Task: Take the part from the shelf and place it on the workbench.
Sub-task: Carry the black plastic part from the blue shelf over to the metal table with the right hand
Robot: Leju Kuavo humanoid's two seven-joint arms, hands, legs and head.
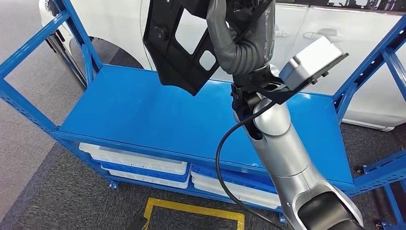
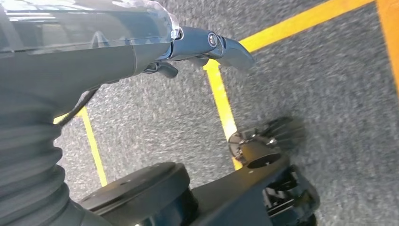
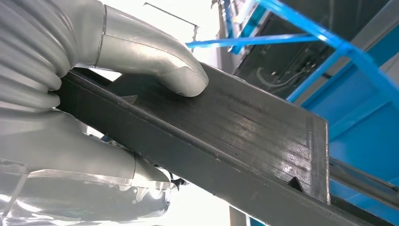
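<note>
We saw a flat black plastic part (image 1: 177, 45) with rectangular cut-outs and angular edges, lifted above the blue metal shelf deck (image 1: 143, 112), toward twelve o'clock in the head view. The right hand (image 3: 94, 94) gripped it: in the right wrist view its thick grey thumb (image 3: 155, 66) pressed on one broad ribbed face while the other fingers (image 3: 94, 155) wrapped the opposite side. The left hand (image 2: 141, 52) hung over grey carpet with yellow floor lines (image 2: 221, 99), fingers extended and holding nothing.
</note>
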